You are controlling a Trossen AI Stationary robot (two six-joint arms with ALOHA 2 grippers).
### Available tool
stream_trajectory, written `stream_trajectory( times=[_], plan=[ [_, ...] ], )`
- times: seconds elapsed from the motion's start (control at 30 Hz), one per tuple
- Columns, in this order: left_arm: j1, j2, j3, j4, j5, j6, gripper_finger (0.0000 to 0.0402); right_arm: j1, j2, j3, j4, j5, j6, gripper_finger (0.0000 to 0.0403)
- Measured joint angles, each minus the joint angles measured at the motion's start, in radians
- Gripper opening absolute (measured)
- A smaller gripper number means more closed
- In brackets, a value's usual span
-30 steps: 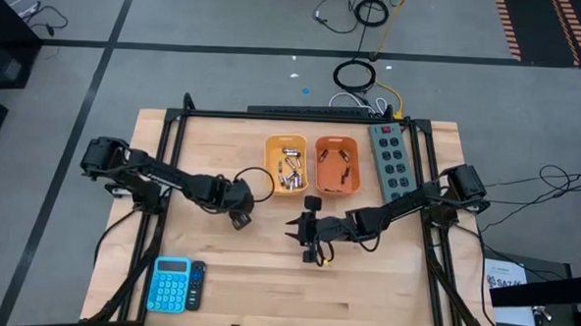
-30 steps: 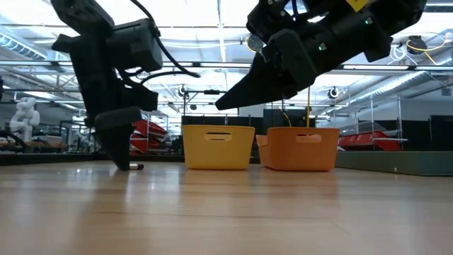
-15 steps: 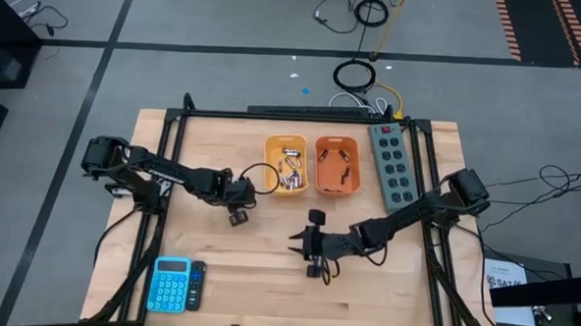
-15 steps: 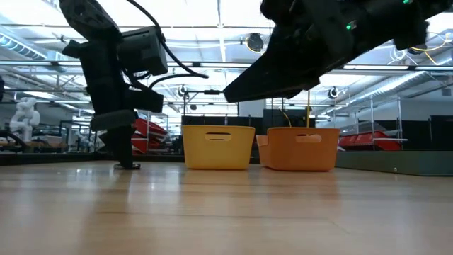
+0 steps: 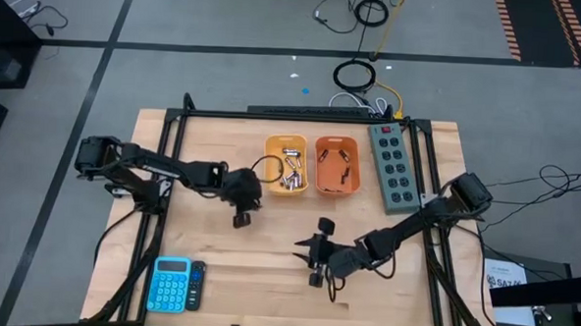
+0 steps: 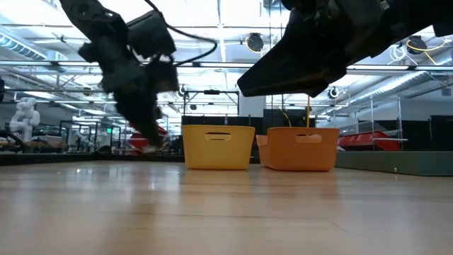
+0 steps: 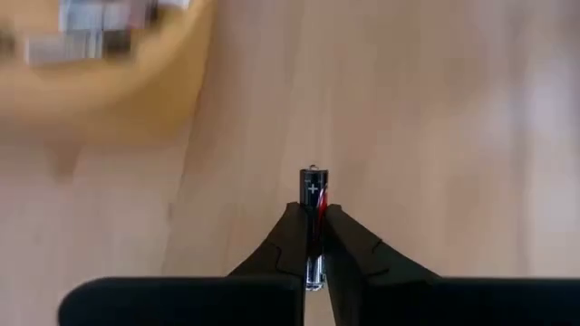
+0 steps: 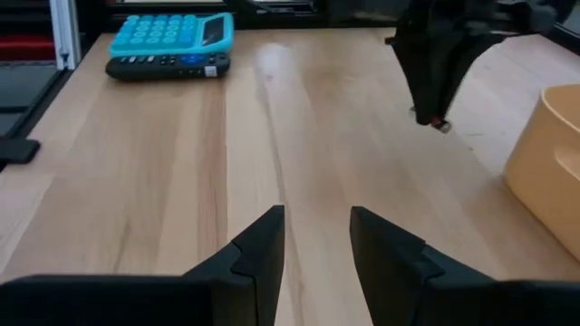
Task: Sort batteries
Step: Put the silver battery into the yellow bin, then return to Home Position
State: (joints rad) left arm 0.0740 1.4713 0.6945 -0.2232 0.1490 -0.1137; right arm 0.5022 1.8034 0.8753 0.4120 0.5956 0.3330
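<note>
Since a second ago my left claw (image 7: 313, 237) has risen off the table (image 5: 236, 279) with a battery (image 7: 313, 195) and swung toward the yellow bin (image 5: 286, 165); my right claw (image 8: 315, 240) has pulled back, farther from that bin. The left fingers are pinched tight on the battery, its plus end poking out beyond the tips, so it hangs clear of the wood and just beside the yellow bin's near corner. I hold it by the middle, I judge, so it won't tip out as I carry it. That bin already holds a heap of silvery batteries (image 5: 290, 173); the orange bin (image 5: 335, 167) next to it holds a few dark ones. My right claw hovers with its fingers spread and nothing between them, well away from the yellow bin. The blue calculator (image 5: 170, 283) lies far off at the table's near edge.
</note>
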Motion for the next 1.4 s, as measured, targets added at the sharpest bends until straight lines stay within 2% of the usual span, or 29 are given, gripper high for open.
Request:
stream_trajectory(
  times=[0.13,0.23,0.3,0.4,0.5,0.67,0.83,1.0,1.1,1.17,1.3,1.4],
  plan=[
    [0.029,-0.009,0.0,0.14,0.127,0.059,0.0022,0.021,0.0,0.0,-0.004,0.027,0.031,0.0118],
    [0.051,-0.009,0.0,0.328,0.206,0.075,0.0022,0.032,0.0,0.0,-0.007,0.058,0.047,0.0118],
    [0.071,-0.01,0.001,0.446,0.172,0.069,0.0022,0.034,0.0,0.0,-0.01,0.061,0.05,0.0118],
    [0.1,-0.01,0.001,0.53,0.006,0.076,0.0022,0.035,0.0,0.0,-0.011,0.063,0.065,0.0118],
    [0.123,-0.01,0.001,0.559,-0.114,0.078,0.0047,0.038,0.0,0.0,-0.017,0.063,0.068,0.0118],
    [0.135,-0.01,0.001,0.559,-0.121,0.099,0.0112,0.038,0.0,0.0,-0.028,0.088,0.068,0.0118],
    [0.132,-0.01,0.001,0.556,-0.121,0.128,0.0131,0.037,-0.038,0.0,-0.045,0.08,0.071,0.0111],
    [0.091,-0.041,0.001,0.552,-0.142,0.137,0.0133,0.006,-0.18,0.0,-0.187,0.081,-0.033,0.0076],
    [0.02,-0.093,0.001,0.553,-0.221,0.17,0.0133,-0.038,-0.297,0.0,-0.242,0.086,-0.149,0.005],
    [-0.025,-0.135,0.001,0.538,-0.256,0.18,0.0133,-0.074,-0.368,-0.009,-0.259,0.05,-0.241,0.0033],
    [-0.094,-0.251,-0.053,0.513,-0.26,0.155,0.0134,-0.156,-0.538,-0.125,-0.195,-0.095,-0.358,0.0004],
    [-0.134,-0.346,-0.129,0.491,-0.338,0.125,0.0132,-0.223,-0.688,-0.266,-0.106,-0.105,-0.36,0.0004]
  ],
)
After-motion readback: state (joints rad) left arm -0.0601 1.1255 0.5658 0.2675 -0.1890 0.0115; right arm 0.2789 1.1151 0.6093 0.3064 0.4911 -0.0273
